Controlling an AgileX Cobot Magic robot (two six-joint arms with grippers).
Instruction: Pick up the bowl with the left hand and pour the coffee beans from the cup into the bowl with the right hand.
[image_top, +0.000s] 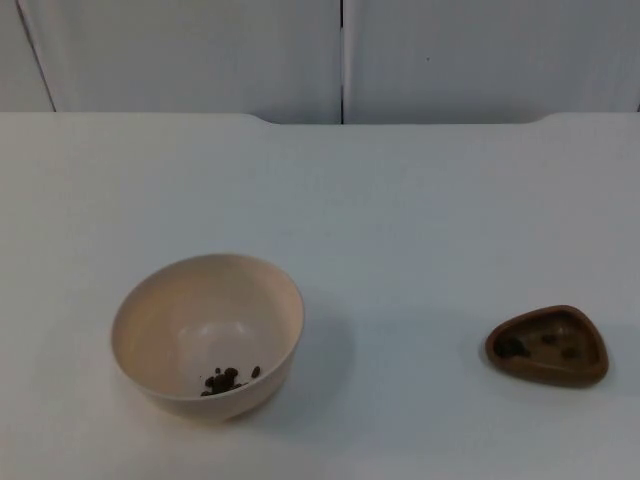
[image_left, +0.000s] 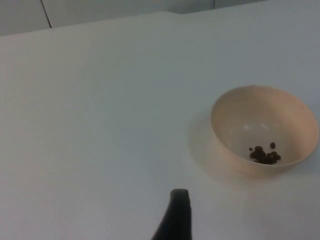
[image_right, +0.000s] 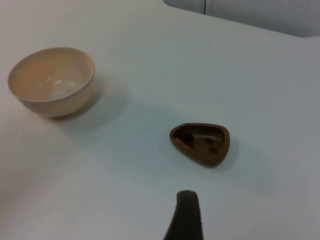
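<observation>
Beige bowl (image_top: 207, 335) holds few beans (image_top: 228, 379); brown cup (image_top: 548, 344) holds several.

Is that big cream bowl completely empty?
No, a small heap of dark coffee beans lies at the bottom of the cream bowl in the top view.

Each pincer fingertip (image_left: 176, 215) is cut off by the edge

Even, soft overhead light, faint shadows right of bowl (image_top: 207, 335) and cup (image_top: 548, 345), mild blur.
</observation>
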